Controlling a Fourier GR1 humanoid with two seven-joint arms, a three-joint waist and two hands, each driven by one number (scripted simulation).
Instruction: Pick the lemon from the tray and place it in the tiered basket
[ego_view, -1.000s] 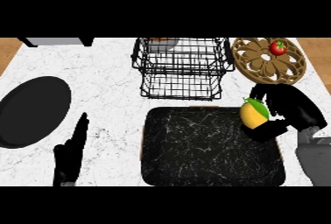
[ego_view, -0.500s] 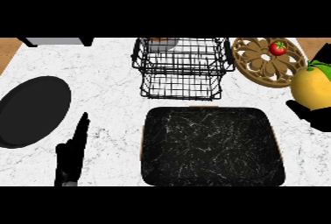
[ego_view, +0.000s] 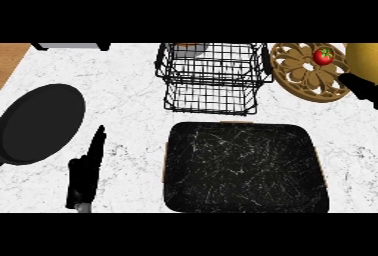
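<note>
Looking at your containers: tray (ego_view: 244, 167) holds nothing, basket (ego_view: 212, 75) has no lemon in it. The lemon (ego_view: 363, 57) is at the far right edge, above the right hand (ego_view: 360, 87); can't tell that hand's state. Tomato (ego_view: 322, 56) sits on the trivet (ego_view: 308, 72). Left hand (ego_view: 85, 172) rests lower left, fingers straight, beside the black pan (ego_view: 38, 122).

The black marbled square tray (ego_view: 244, 167) sits at the counter's front edge, the black wire tiered basket (ego_view: 212, 75) behind it. A dark oval pan (ego_view: 38, 122) lies near the left edge, a round wooden trivet (ego_view: 306, 72) at the back right corner.

Slim black left hand (ego_view: 83, 172)
</note>
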